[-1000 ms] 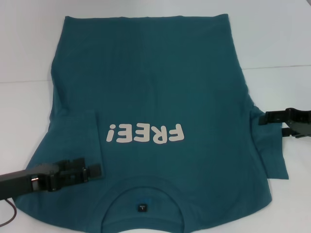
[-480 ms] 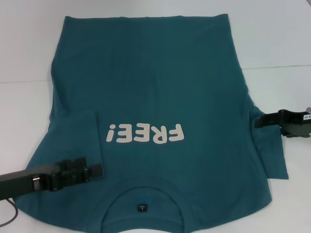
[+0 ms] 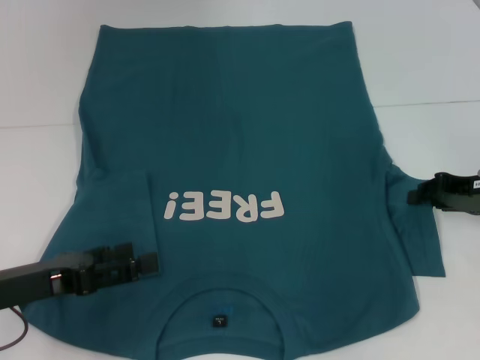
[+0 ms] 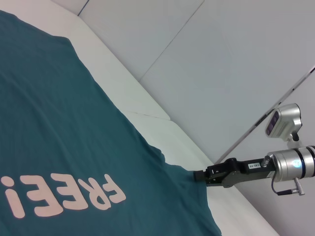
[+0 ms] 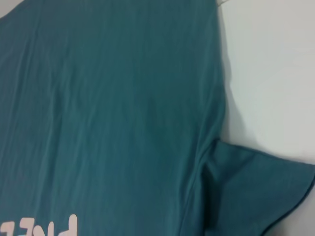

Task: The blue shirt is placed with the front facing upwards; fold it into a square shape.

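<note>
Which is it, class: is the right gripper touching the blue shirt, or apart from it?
Touching. In the left wrist view the right gripper tip meets the blue shirt at its sleeve edge, with no gap showing.

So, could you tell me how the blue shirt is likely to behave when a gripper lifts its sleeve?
The blue shirt will probably be floppy: its left sleeve already lies folded flat onto the body. It looks like thin, light cloth, so the right sleeve should lift easily near the right gripper. It may drag and wrinkle on the table rather than slide as one piece.
</note>
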You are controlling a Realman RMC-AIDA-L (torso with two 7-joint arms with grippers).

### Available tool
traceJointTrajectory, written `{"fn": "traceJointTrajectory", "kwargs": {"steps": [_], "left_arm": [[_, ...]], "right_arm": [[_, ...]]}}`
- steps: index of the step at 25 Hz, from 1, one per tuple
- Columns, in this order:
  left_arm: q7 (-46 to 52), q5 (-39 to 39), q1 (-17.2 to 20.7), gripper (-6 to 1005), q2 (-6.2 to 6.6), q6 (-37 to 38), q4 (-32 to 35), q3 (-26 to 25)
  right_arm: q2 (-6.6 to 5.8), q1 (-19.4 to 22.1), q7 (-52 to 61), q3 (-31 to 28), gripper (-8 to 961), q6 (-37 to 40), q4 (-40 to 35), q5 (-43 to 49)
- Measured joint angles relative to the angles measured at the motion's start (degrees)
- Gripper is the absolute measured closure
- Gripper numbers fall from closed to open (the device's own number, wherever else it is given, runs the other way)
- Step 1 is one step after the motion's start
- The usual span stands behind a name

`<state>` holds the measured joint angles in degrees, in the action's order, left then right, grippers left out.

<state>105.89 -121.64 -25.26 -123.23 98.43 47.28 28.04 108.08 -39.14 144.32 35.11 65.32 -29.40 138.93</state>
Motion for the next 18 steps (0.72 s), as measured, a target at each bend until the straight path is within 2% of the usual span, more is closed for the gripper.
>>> {"fn": "traceJointTrajectory", "kwargs": {"steps": [1, 11, 18], "left_arm": [[0.02, 0.00, -0.01, 42, 0.00, 0.00, 0.00, 0.00], [0.27, 0.00, 0.17, 42, 0.00, 0.01, 0.00, 0.00], [0.36, 0.00, 0.41, 42, 0.00, 0.06, 0.00, 0.00]], "right_arm": [[-0.01, 0.03, -0.30, 0.07, 622, 0.03, -0.01, 0.02], [-0.36, 0.22, -1.52, 0.09, 838, -0.04, -0.87, 0.07], [-0.58, -0.57, 0.47, 0.38, 938, 0.58, -7.76, 6.42]]}}
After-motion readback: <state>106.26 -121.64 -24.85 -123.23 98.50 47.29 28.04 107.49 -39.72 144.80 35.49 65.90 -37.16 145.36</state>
